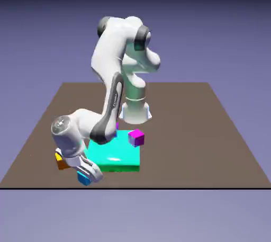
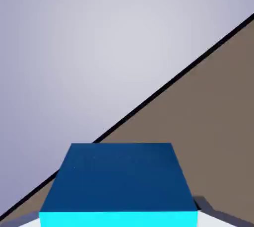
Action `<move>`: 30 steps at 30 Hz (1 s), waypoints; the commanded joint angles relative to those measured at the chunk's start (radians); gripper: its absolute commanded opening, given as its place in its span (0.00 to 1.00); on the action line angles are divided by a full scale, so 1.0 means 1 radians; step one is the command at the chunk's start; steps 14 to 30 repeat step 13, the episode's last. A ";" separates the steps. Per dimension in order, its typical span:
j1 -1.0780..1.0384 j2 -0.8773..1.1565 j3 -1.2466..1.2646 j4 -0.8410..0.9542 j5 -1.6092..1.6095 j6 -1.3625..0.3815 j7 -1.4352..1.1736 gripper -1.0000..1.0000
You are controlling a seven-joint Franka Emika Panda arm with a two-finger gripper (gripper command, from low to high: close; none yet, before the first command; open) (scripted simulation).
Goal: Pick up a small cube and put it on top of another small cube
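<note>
The small, smooth blue cube (image 1: 84,177) is in the pincer of the white gripper (image 1: 89,173), close to the table's near edge and towards its near corner on the exterior view's left. In the hand view, the 2 grey and white fingertips (image 2: 222,219) stand at the cube's 2 opposite sides, clamped on it; its dark blue face and a bright cyan strip show between them. Whether the cube touches the brown, flat table (image 1: 190,145) or is raised off it, I cannot tell.

Just beside the gripper, on the exterior view's left, is 1 orange block (image 1: 62,162), partly hidden by the hand. On the other side lies 1 wide, low, glossy turquoise-green block (image 1: 114,156), its far corner on the exterior view's left covered by the arm.

At that block's far corner on the exterior view's right is 1 small magenta cube (image 1: 136,138), tilted in the picture; I cannot tell what bears it. A sliver of 1 more magenta thing (image 1: 117,126) shows beside the white and grey arm (image 1: 108,58), too hidden for its shape to be told.
</note>
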 commanded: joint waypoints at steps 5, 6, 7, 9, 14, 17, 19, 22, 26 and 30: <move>-0.055 -0.145 -0.179 -0.129 -0.061 -0.043 -0.190 0.00; -0.055 -0.145 -0.179 -0.129 -0.061 -0.043 -0.190 0.00; -0.064 -0.112 -0.162 -0.144 -0.037 0.001 -0.205 0.00; -0.084 -0.047 -0.129 -0.173 0.010 0.088 -0.235 0.00; -0.077 -0.069 -0.140 -0.164 -0.006 0.059 -0.225 1.00; -0.077 -0.069 -0.140 -0.164 -0.006 0.059 -0.225 1.00; -0.077 -0.069 -0.140 -0.164 -0.006 0.059 -0.225 1.00; -0.077 -0.069 -0.140 -0.164 -0.006 0.059 -0.225 1.00; -0.077 -0.069 -0.140 -0.164 -0.006 0.059 -0.225 1.00; -0.077 -0.069 -0.140 -0.164 -0.006 0.059 -0.225 1.00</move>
